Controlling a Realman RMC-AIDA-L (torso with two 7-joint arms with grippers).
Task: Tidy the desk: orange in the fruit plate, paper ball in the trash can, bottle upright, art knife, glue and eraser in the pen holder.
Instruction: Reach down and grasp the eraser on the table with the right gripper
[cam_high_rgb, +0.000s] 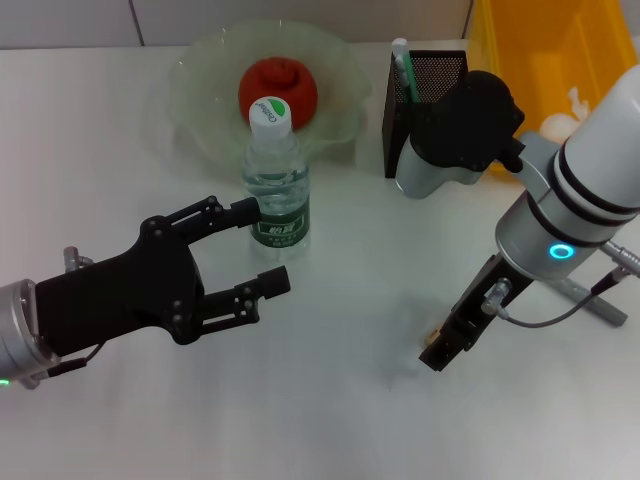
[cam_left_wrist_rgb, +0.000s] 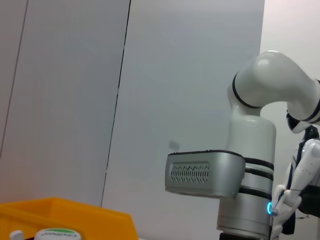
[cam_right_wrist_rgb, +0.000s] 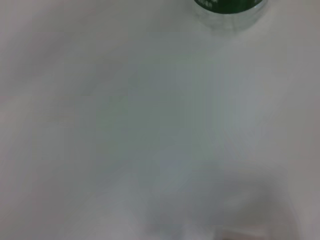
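The bottle (cam_high_rgb: 276, 190) stands upright on the desk (cam_high_rgb: 330, 420). My left gripper (cam_high_rgb: 265, 247) is open beside it, its fingers just left of the green label. The orange (cam_high_rgb: 285, 85) lies in the fruit plate (cam_high_rgb: 200, 95). The art knife (cam_high_rgb: 402, 60) stands in the pen holder (cam_high_rgb: 432, 80). My right gripper (cam_high_rgb: 440, 352) points down at the desk, with a small tan bit, likely the eraser (cam_high_rgb: 433, 338), at its tip. A white lump, likely the paper ball (cam_high_rgb: 578, 98), lies in the trash can (cam_high_rgb: 560, 45). The glue is not in view.
My right arm's grey wrist housing hangs in front of the pen holder. The bottle's base (cam_right_wrist_rgb: 230, 7) shows in the right wrist view. The left wrist view shows the trash can (cam_left_wrist_rgb: 65, 215), the bottle cap (cam_left_wrist_rgb: 52, 234) and my right arm (cam_left_wrist_rgb: 250, 175).
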